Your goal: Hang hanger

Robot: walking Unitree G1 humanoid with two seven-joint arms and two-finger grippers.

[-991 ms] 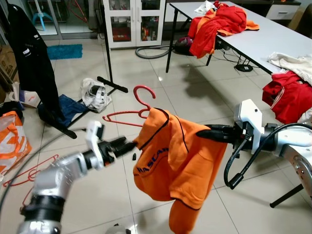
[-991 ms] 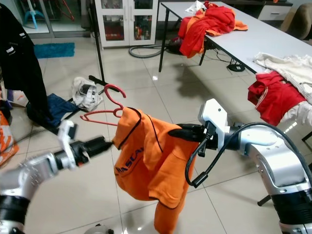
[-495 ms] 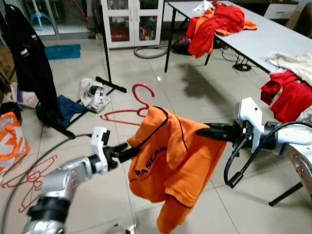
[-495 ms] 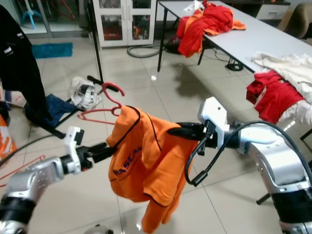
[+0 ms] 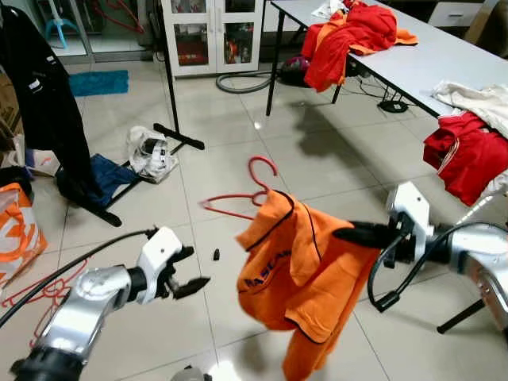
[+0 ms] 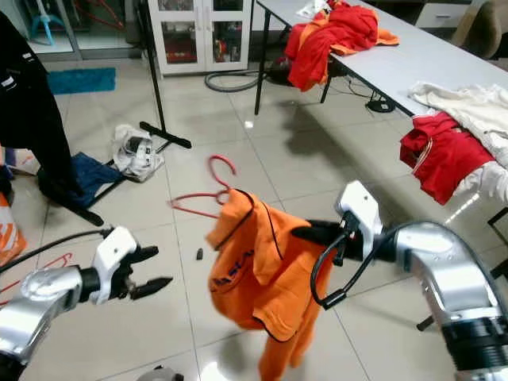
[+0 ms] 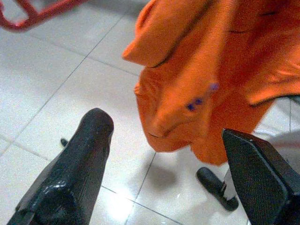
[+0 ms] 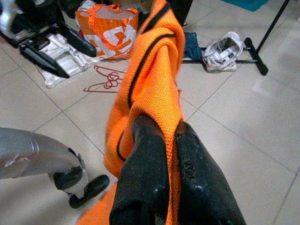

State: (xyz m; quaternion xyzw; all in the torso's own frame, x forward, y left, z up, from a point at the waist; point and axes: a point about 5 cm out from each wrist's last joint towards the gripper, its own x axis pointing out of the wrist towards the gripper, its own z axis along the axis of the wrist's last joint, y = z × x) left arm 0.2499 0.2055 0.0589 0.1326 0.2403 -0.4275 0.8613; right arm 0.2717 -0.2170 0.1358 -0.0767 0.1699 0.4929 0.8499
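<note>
Since the earlier pictures the left gripper (image 5: 189, 283) has let go of the orange shirt (image 5: 298, 274) and has pulled away to about 9 o'clock of it; its jaws are now apart and empty, well apart from the cloth. The shirt now hangs lower, from the right side alone.

The right gripper (image 5: 353, 233) has its jaws together, clamped on a fold of the shirt near one shoulder, as its wrist view shows. The red hanger (image 5: 242, 194) sits inside the collar, with its hook standing out at 12 o'clock and one arm sticking out toward 10 o'clock. The shirt hangs crooked, and the hanger does not yet sit in both shoulders.

I judge the task to be in the middle: the shirt appears to be only half on the hanger, and the hanger is not yet hung on anything. A black rack pole (image 5: 170, 75) with a dark garment (image 5: 44, 103) stands at 10 to 11 o'clock, well apart from the robot; this is probably the place for it.

As for containers, an orange and white bag (image 5: 17, 230) stands on the floor at 9 o'clock; what is in it I cannot see. A white cabinet (image 5: 213, 32) with glass doors is at 12 o'clock, its contents too small to tell. Red and orange clothes (image 5: 349, 36) lie on the worktop (image 5: 432, 63) at 1 o'clock.
</note>
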